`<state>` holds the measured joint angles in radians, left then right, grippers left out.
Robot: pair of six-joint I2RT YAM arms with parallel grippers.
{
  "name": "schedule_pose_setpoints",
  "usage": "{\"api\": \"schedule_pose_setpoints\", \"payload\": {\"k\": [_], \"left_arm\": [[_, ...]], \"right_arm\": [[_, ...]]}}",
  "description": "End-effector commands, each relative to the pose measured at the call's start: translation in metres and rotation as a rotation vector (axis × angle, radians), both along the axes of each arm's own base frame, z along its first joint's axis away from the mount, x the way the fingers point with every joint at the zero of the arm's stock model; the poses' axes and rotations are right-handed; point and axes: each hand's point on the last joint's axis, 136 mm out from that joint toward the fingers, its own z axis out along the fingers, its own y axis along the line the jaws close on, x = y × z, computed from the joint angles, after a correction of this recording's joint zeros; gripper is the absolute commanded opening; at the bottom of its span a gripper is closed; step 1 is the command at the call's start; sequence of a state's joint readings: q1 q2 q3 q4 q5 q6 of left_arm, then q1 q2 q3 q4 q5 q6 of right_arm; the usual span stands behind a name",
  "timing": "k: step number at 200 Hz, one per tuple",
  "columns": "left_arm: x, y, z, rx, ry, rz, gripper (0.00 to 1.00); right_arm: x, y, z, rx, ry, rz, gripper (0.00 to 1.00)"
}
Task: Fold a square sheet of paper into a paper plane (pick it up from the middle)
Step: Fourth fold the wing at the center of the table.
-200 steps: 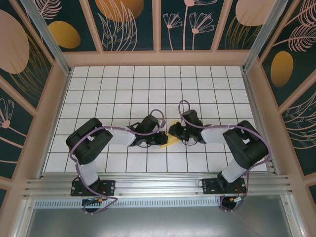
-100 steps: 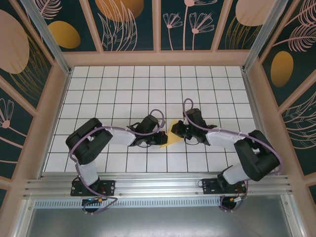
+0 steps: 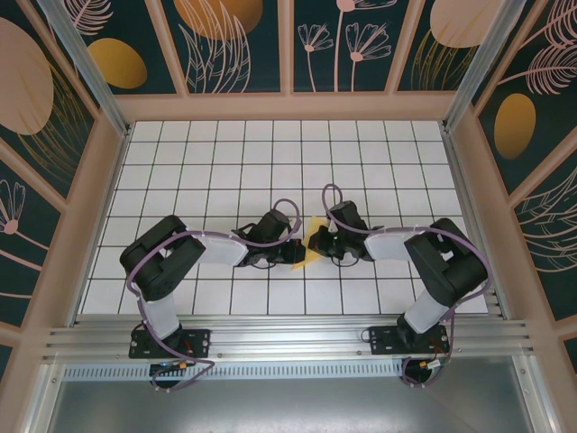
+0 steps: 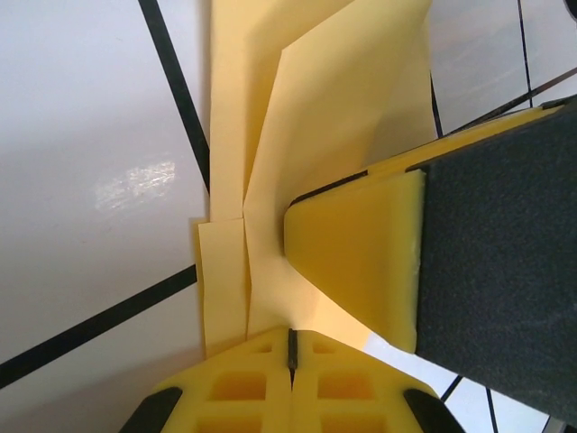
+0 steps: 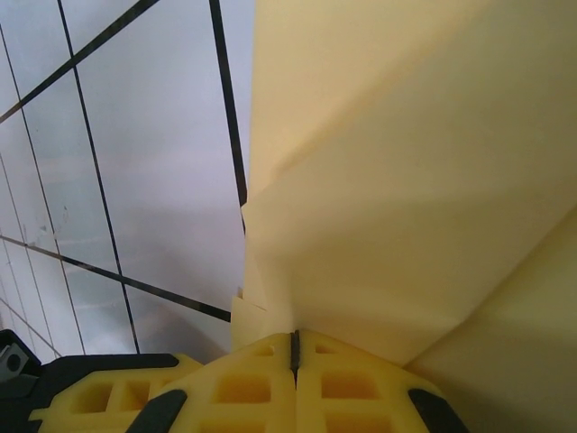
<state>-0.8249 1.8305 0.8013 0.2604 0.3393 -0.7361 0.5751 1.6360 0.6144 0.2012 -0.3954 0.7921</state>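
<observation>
The pale yellow sheet of paper (image 3: 304, 261) is folded into a narrow, pointed, layered shape and sits low over the tiles between my two grippers. My left gripper (image 3: 295, 246) reaches in from the left, my right gripper (image 3: 315, 241) from the right. In the left wrist view the left gripper (image 4: 290, 347) has its jaws pressed together on the paper's (image 4: 315, 117) lower edge, next to a crease. The right gripper's yellow finger (image 4: 361, 262) lies over the paper there. In the right wrist view the right gripper (image 5: 294, 347) is shut on the paper's (image 5: 406, 180) edge.
White grid tiles (image 3: 225, 171) cover the floor inside a wooden-framed enclosure with patterned walls (image 3: 234, 45). An aluminium rail (image 3: 288, 338) runs along the near edge with both arm bases on it. The two grippers stand almost touching each other.
The right arm stretched out to the right, then folded back, and its jaws closed on the paper. The left arm and gripper stayed in place.
</observation>
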Motion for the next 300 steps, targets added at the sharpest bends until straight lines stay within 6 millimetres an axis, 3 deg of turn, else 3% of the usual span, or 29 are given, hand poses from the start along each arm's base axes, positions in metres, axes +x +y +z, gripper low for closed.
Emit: {"api": "schedule_pose_setpoints", "payload": {"k": [1, 54, 146, 171, 207, 232, 253, 277, 300], "left_arm": [[-0.034, 0.078, -0.077, 0.345, 0.143, 0.063, 0.0], [-0.043, 0.088, -0.088, 0.38, 0.165, 0.057, 0.0], [-0.045, 0.091, -0.086, 0.382, 0.164, 0.056, 0.0], [-0.045, 0.091, -0.085, 0.378, 0.162, 0.059, 0.0], [-0.043, 0.089, -0.082, 0.37, 0.155, 0.063, 0.0], [-0.041, 0.088, -0.079, 0.364, 0.15, 0.068, 0.0], [-0.039, 0.085, -0.077, 0.351, 0.147, 0.073, 0.0], [-0.038, 0.082, -0.077, 0.342, 0.151, 0.071, 0.0], [-0.038, 0.079, -0.079, 0.343, 0.161, 0.064, 0.0]], "right_arm": [[0.023, -0.038, -0.022, -0.125, -0.009, -0.093, 0.03], [0.048, -0.054, -0.024, -0.094, -0.019, -0.106, 0.05], [0.1, -0.113, -0.027, -0.063, -0.02, -0.208, 0.08], [0.112, -0.121, -0.012, -0.027, -0.036, -0.209, 0.1], [0.113, -0.109, 0.045, 0.037, -0.138, -0.187, 0.12], [0.097, -0.085, 0.066, 0.068, -0.179, -0.144, 0.13], [0.073, -0.042, 0.066, 0.127, -0.164, -0.054, 0.11], [0.05, -0.009, 0.052, 0.125, -0.135, 0.001, 0.1], [0.035, -0.004, 0.023, 0.09, -0.075, 0.015, 0.08]]}}
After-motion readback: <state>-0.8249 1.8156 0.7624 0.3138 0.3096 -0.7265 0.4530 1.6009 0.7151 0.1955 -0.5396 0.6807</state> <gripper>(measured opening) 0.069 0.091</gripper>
